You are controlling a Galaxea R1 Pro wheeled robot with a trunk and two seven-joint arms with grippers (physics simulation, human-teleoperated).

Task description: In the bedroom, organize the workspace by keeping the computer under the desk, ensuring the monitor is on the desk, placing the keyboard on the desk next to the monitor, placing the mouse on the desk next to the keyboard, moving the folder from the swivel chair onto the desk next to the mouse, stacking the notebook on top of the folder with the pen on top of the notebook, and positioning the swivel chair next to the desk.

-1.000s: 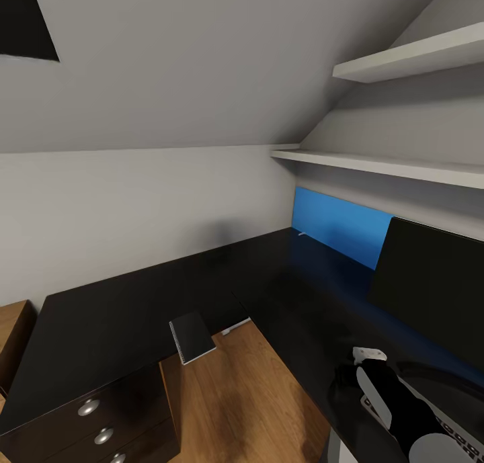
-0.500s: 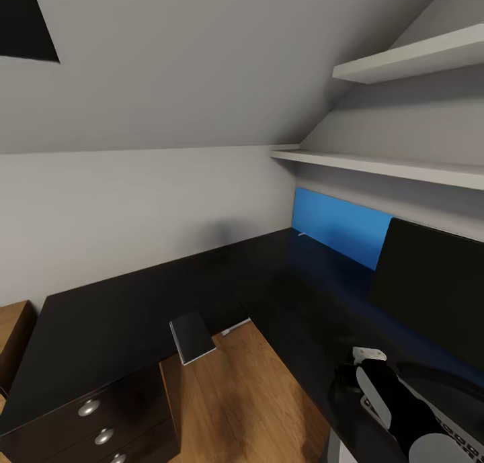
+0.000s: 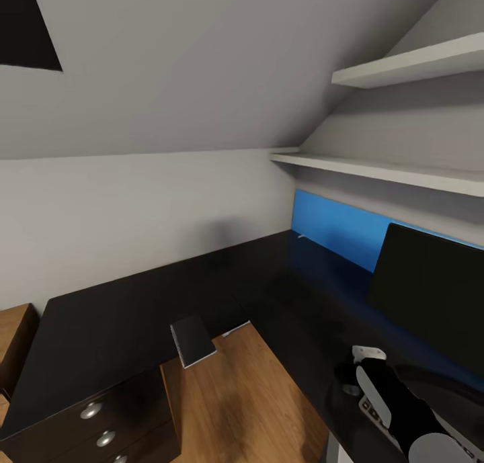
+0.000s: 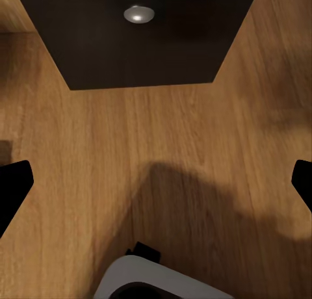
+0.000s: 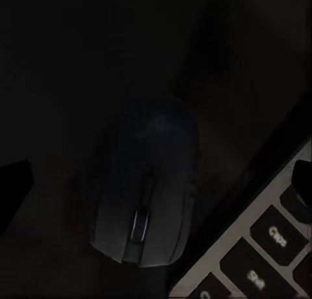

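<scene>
You can read two key legends on the keyboard (image 5: pixel 260 260) in the right wrist view: "Caps" and "Shift". Nothing else is legible.

The room is evenly and softly lit, with no lamp in sight. The glossy black worktop (image 3: pixel 121 315) mirrors the blue wall panel (image 3: pixel 336 229) as a faint sheen at the far right. A soft dark shadow spreads over the wooden floor (image 4: pixel 97 182) in the left wrist view. The right wrist view is very dim, the mouse (image 5: pixel 146 182) barely separating from the dark surface. Straight edges stay straight out to the head view's borders.
</scene>
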